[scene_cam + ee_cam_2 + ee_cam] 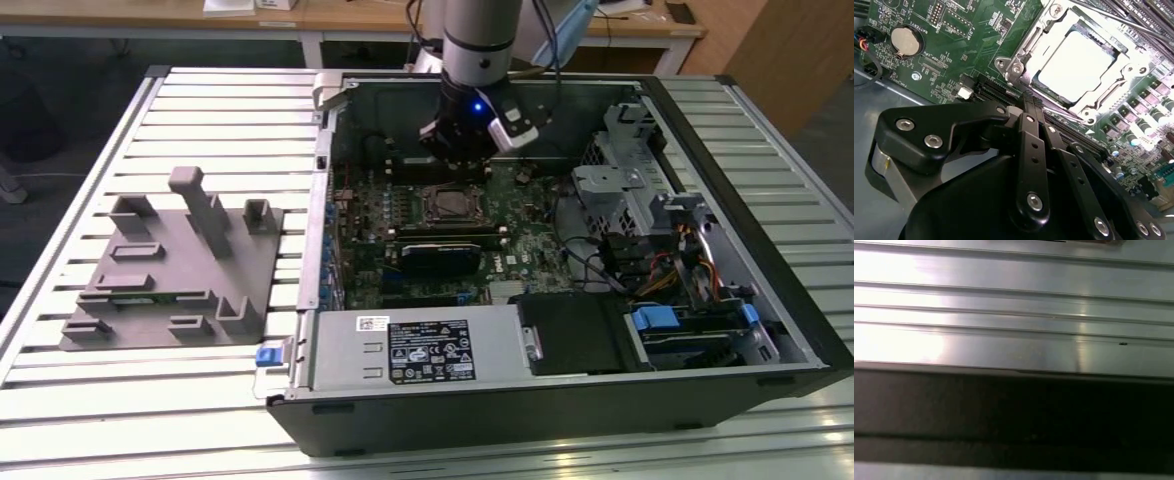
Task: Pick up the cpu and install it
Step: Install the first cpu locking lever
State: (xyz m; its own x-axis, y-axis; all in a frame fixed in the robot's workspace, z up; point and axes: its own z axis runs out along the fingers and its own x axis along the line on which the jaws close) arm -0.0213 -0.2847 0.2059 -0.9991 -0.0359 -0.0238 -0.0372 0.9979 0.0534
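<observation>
Closed, empty gripper (1029,107) fingers fill the second wrist view, cpu (1074,62) seated beyond.

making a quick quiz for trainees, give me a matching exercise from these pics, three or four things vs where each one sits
Things:
1. cpu
2. grey fixture
3. coin battery
4. hand

Places:
A. on the slatted table, toward the exterior view's left of the computer case
B. in the motherboard socket
C. over the open case, above the socket
D. on the green board, apart from the socket

Pairs: 1-B, 2-A, 3-D, 4-C
</observation>
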